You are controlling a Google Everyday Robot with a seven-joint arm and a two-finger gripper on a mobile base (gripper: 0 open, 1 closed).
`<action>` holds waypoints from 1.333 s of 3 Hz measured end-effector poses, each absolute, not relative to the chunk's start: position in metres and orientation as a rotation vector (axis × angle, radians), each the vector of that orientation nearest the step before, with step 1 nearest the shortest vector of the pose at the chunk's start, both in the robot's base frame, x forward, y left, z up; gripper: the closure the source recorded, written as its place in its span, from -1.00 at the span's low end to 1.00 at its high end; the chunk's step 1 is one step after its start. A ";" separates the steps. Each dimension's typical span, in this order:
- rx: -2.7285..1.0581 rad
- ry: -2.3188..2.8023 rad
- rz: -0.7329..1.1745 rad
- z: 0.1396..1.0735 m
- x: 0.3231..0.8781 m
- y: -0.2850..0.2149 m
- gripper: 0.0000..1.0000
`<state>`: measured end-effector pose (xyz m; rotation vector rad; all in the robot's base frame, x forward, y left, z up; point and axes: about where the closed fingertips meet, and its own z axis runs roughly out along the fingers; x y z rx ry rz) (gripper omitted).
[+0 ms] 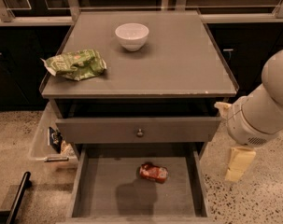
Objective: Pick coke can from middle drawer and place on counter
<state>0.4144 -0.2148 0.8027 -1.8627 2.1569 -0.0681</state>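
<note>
View from above and in front of a grey cabinet. The counter (178, 69) fills the upper centre. A white bowl (131, 36) stands upright on it at 12 o'clock of the top, and a crumpled green bag (75, 64) lies at 9 o'clock, near the left rim. Bowl and bag are well apart.

Below the counter's front edge runs a grey front (99, 130) with a small round knob (139, 133) at its middle. Beneath it the drawer (108, 190) stands pulled out toward 6 o'clock, its flat floor exposed between low side walls.

The can (154, 172) lies on its side on the drawer floor, a little to the 1 o'clock side of the floor's centre, touching neither wall. Nothing holds it.

The white arm (267, 111) enters from 3 o'clock of the view, outside the cabinet's right side. The gripper (239, 164), pale yellow, hangs below it at about 4 o'clock, over the speckled floor (267, 204), just beside the drawer's right wall and outside it. It is well apart from the can and carries nothing visible. The claw is released.

At 8 o'clock, a clear bin (40, 139) with small items rests against the cabinet's left side.
</note>
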 end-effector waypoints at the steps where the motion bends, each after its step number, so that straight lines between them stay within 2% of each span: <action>1: -1.863 2.157 -0.068 0.803 0.414 -0.215 -1.00; 4: -1.796 2.129 0.134 0.671 0.446 -0.189 -1.00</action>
